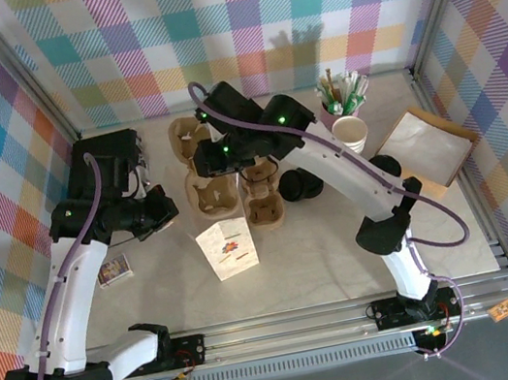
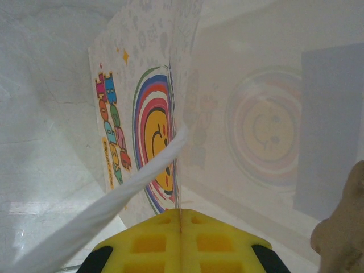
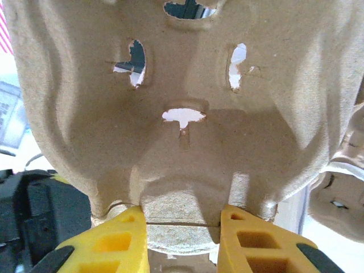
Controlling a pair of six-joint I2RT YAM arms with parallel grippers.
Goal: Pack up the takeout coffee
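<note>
Two arms are in play, and the left gripper point(image 2: 181, 215) has its yellow fingers pressed flat together. The fold of the one white paper bag point(image 2: 136, 114), printed with a rainbow smiley, runs straight down to the seam between them. Whether any paper is pinched there, I can't tell. The bag's white handle point(image 2: 108, 205) loops across just in front. Over on the right, the right gripper point(image 3: 181, 211) is clamped on a tab at the edge of a brown cup tray point(image 3: 182, 142), one finger on each side of it, and the tray's underside is turned to the wrist camera. From overhead I count two such trays clustered mid-table, including one near the bag point(image 1: 216, 195), and the right arm hides part of them. The takeout coffee I can't single out: two black round lids point(image 1: 301, 185) sit side by side just right of the trays. A third black round point(image 1: 385, 165) peeks out beside the right arm, and from above none shows whether there is a cup under it. Behind them stands one open white cup point(image 1: 350, 134) and one holder of sticks point(image 1: 343, 91). One flat brown-and-white packet point(image 1: 427, 148) lies far right, and one small card point(image 1: 114, 270) lies far left.
</note>
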